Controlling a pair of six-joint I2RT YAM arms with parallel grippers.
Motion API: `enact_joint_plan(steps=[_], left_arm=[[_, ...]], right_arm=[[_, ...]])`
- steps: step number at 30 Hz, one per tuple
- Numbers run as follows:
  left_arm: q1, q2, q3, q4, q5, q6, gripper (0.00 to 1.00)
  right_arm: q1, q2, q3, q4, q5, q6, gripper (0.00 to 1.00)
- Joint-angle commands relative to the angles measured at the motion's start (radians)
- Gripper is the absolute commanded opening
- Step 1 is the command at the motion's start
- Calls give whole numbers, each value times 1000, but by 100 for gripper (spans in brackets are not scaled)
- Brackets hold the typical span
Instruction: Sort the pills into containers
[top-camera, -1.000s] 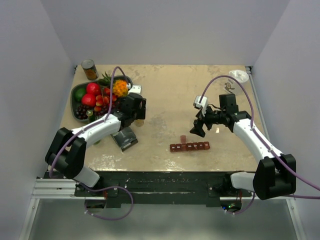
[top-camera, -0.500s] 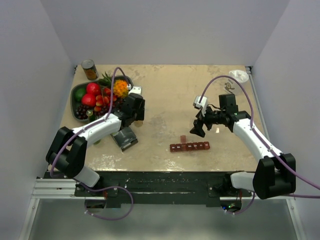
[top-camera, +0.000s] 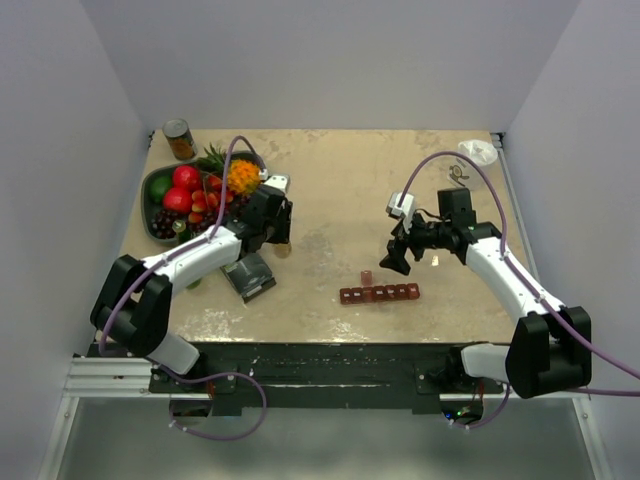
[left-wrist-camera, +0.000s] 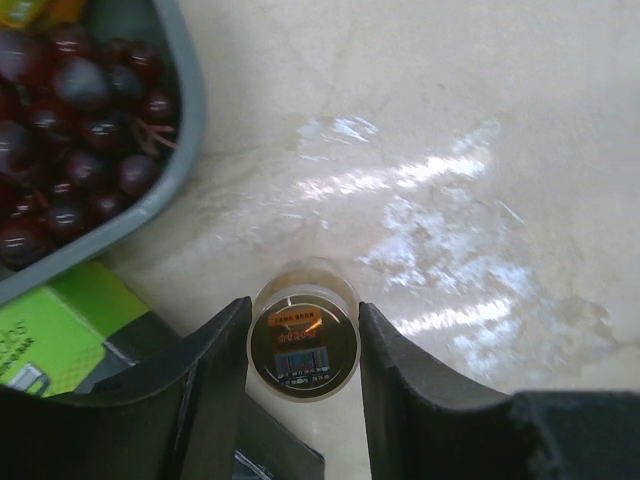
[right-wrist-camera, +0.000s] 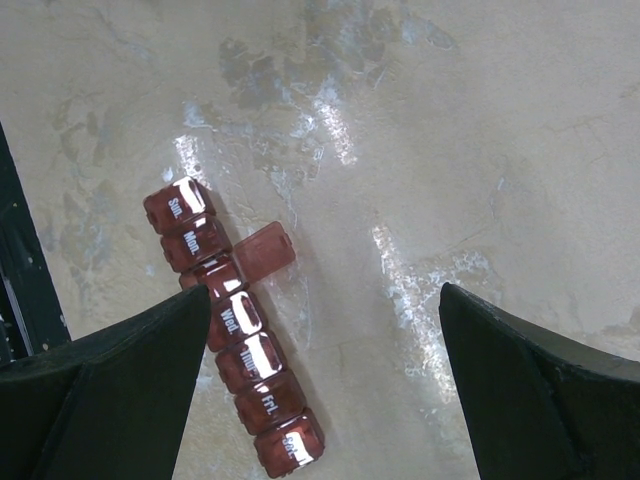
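Observation:
A small clear pill bottle (left-wrist-camera: 303, 345) with tan-orange pills inside and a labelled top stands on the table beside the fruit bowl. My left gripper (left-wrist-camera: 303, 305) has one finger against each side of it. In the top view the left gripper (top-camera: 278, 238) covers most of the bottle. The dark red-brown container strip (top-camera: 379, 293) lies near the front middle, with one lid (right-wrist-camera: 265, 250) flipped open. In the right wrist view the strip (right-wrist-camera: 235, 340) is below the left finger. My right gripper (top-camera: 395, 257) hangs wide open and empty just above and right of the strip.
A grey-green bowl (top-camera: 150, 190) of fruit stands at the far left, and its rim (left-wrist-camera: 170, 190) with dark cherries is close to my left gripper. A green-and-black box (top-camera: 250, 275) lies in front of it. A metal can (top-camera: 180, 140) stands at the back left, and a white crumpled thing (top-camera: 478, 151) lies at the back right.
My left wrist has shifted slightly to the right over the bottle. The right arm and the container strip have not moved.

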Motion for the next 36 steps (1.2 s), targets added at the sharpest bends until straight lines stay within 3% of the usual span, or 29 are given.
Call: enact_joint_plan(steps=[1,6,10,17,24,30,33,34,36], left_arm=[[2,-88,23,26,281,62,0],[2,-179,-48,172,583,19,0],[-1,-183,-85,333,720,-88,0],[-82,-168,-102,485,717,-195,0],[-119,-156,-117,581,688,-279,0],[-130,-156,-135,647,691,-328,0],[-131,-156,-148,683,703,-348,0],[-133,-157,-149,686,705,-348,0],[-130,-163,-152,684,703,-347,0]], right_arm=[[4,7,-20,14,-67,-52,99],[96,-25,-45,29,-70,-165,99],[173,-62,-25,109,-47,-136,99],[193,10,78,276,-81,155,99],[214,26,21,336,-122,252,97],[233,61,23,337,-158,269,79],[236,73,43,308,-193,251,64],[236,73,44,299,-204,241,53],[234,58,46,281,-221,218,41]])
